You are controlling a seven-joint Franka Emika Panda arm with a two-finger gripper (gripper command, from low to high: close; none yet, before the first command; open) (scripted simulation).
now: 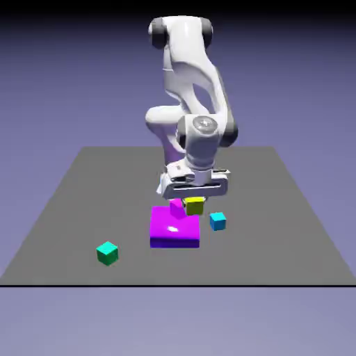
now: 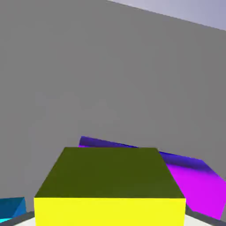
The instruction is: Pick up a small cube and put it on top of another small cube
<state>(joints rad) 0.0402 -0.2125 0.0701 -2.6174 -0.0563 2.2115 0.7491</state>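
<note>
Four small cubes sit in view, one each of yellow, pink, cyan and teal, plus one large flat magenta block (image 1: 174,228) on the grey desk (image 1: 69,208). The fingers (image 1: 194,197) are pinching the yellow cube (image 1: 195,205), which hangs above the desk just over the block's far edge. The small pink cube (image 1: 176,206) shows just beside it, toward the exterior view's left. The cyan cube (image 1: 218,221) lies near the block's right side; the teal cube (image 1: 107,253) sits well apart at front left.
</note>
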